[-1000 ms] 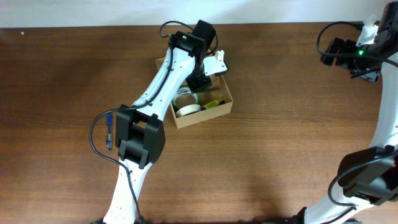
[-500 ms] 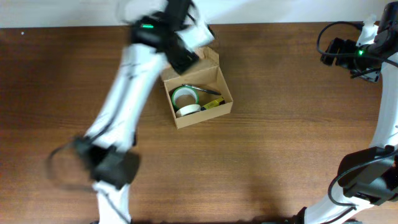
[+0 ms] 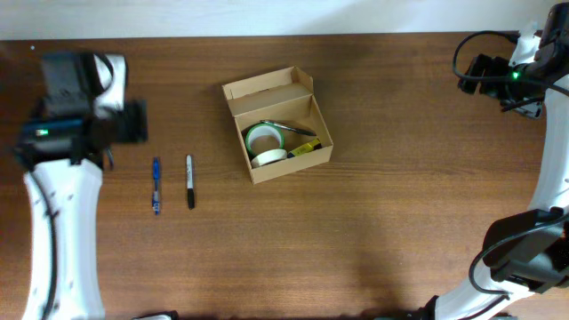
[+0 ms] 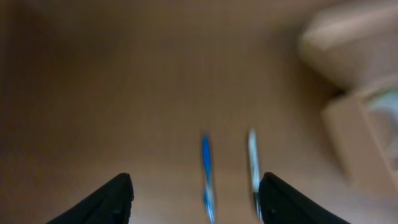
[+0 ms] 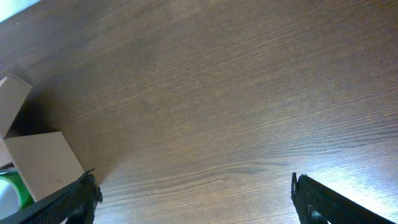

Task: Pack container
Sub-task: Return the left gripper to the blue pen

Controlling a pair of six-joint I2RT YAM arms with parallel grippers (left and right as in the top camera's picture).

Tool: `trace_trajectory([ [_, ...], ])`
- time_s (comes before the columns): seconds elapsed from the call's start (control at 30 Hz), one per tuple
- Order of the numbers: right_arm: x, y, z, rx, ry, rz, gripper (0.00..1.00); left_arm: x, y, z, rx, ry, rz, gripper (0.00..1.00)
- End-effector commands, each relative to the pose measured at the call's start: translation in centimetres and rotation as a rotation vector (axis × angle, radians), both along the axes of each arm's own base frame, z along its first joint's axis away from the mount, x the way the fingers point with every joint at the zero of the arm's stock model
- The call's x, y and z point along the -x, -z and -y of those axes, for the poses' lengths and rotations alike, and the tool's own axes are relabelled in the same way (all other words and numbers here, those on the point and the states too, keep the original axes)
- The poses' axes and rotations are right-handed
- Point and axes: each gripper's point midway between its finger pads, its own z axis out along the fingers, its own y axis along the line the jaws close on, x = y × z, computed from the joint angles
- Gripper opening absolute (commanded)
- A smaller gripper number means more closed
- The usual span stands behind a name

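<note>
From above, the container (image 3: 289, 167) stands on the brown wooden table (image 3: 400, 222), a little left of the middle and toward the far edge. Its flap lid (image 3: 265, 87) is open on the far side. Inside lie a green tape roll (image 3: 261, 136), a white roll (image 3: 269, 157) and a yellow item (image 3: 305, 148). Left of the box, a blue pen (image 3: 156, 185) and a black marker (image 3: 189, 181) lie side by side, apart. The blurred left arm (image 3: 62, 204) keeps to the left edge and the right arm (image 3: 556, 178) to the far right corner, with wide bare wood between.

The left wrist view is smeared. The left gripper (image 4: 196, 183) is partly open and empty, with pen and marker on the table beneath and the box at the right edge.

The right wrist view is sharp. The right gripper (image 5: 194, 186) is spread and also empty over bare grain, with a box corner at the left.
</note>
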Motion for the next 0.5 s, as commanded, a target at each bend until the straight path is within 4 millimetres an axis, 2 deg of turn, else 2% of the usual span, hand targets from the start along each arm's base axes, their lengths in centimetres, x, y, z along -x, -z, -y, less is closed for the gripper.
trace_trajectory([
  [0.0, 0.1, -0.7, 0.0, -0.003, 0.0, 0.019, 0.99, 1.9, 6.7, -0.2, 0.106, -0.11, -0.14, 0.65],
  [0.13, 0.1, -0.7, 0.0, -0.003, 0.0, 0.019, 0.99, 2.3, 10.4, -0.5, 0.127, -0.12, -0.203, 0.65],
  [0.47, 0.1, -0.7, 0.0, -0.003, 0.0, 0.019, 0.99, 2.0, 17.9, -1.2, 0.153, -0.122, -0.397, 0.64],
])
